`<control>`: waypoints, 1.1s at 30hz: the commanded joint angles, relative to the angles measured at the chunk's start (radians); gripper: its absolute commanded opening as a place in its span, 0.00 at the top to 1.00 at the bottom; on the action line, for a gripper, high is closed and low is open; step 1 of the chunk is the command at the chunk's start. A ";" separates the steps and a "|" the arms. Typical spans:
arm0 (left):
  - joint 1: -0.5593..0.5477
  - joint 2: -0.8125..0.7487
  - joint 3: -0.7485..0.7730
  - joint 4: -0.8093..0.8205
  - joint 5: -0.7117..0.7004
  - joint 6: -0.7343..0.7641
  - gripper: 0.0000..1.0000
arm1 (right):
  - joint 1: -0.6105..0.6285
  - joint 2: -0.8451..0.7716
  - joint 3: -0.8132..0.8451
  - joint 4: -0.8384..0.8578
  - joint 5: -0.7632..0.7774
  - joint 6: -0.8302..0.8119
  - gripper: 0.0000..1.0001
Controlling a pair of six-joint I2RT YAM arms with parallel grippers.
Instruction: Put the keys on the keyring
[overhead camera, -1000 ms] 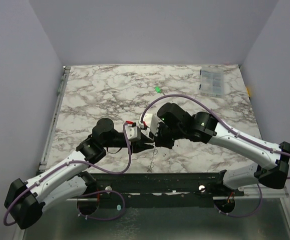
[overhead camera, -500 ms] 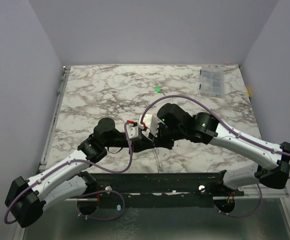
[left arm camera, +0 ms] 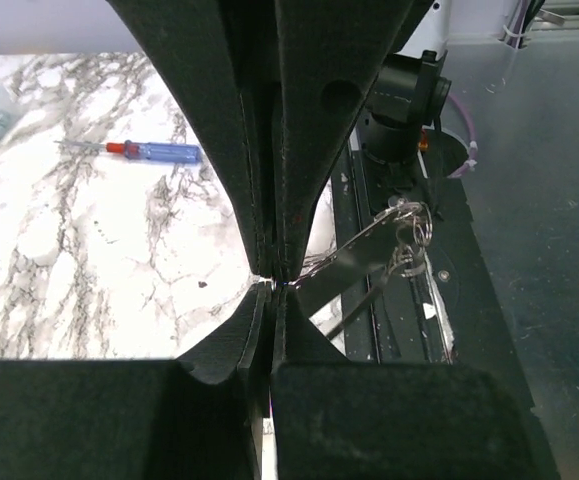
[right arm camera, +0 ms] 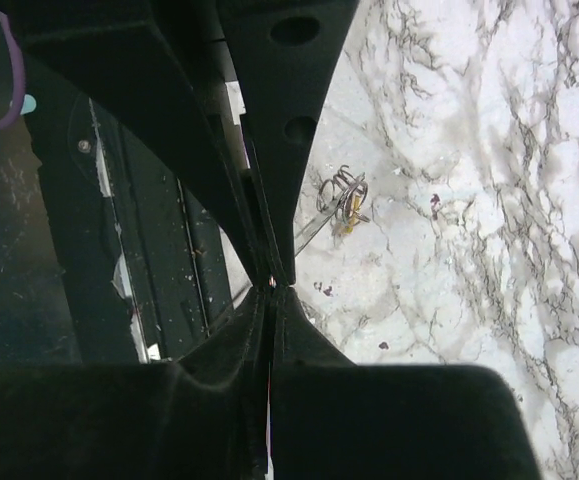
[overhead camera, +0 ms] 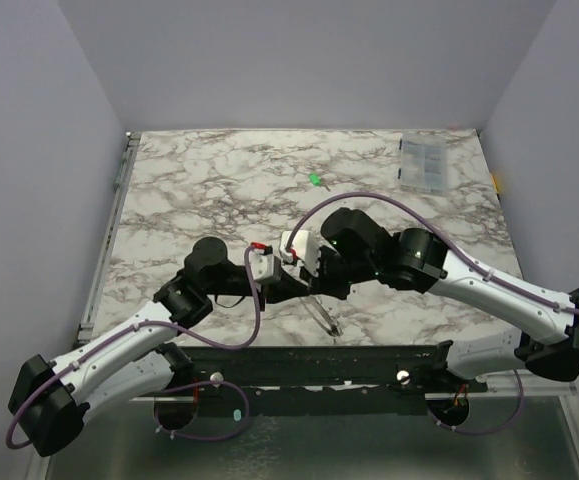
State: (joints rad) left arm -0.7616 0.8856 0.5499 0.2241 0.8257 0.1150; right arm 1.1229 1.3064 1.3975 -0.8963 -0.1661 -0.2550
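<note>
1. The left arm (overhead camera: 119, 350) stretches low toward the centre, its end effector (left arm camera: 274, 283) pinched tight.
2. The right arm (overhead camera: 489, 285) bends inward, its end effector (right arm camera: 269, 283) closed too, the tips nearly meeting.

— How's the left gripper (left arm camera: 272, 285) standing?
— Fingers pressed together, pinching the thin grey keyring (left arm camera: 354, 262) right at the tips. The loop runs off to the right, over the dark rail (left arm camera: 364, 330), to a little cluster of coiled rings (left arm camera: 409, 232).
— And on the marble table (left arm camera: 49, 250)?
— A blue stick with a red tip (left arm camera: 154, 151), lying flat, well off to the left.
</note>
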 commanded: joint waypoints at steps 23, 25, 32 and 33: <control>-0.018 -0.434 -0.246 0.222 -0.066 0.590 1.00 | 0.020 -0.302 -0.289 0.625 0.329 0.141 0.32; -0.018 -0.430 -0.236 0.213 -0.086 0.689 1.00 | 0.021 -0.309 -0.312 0.665 0.392 0.173 0.33; -0.018 -0.401 -0.180 0.098 -0.145 1.023 1.00 | 0.021 -0.336 -0.394 0.810 0.564 0.252 0.33; -0.018 -0.402 -0.171 0.066 -0.157 1.068 1.00 | 0.021 -0.334 -0.398 0.816 0.562 0.252 0.33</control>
State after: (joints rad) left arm -0.7750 0.4793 0.3202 0.3626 0.7166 0.9039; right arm 1.1381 0.9955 1.0187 -0.2035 0.2962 -0.0505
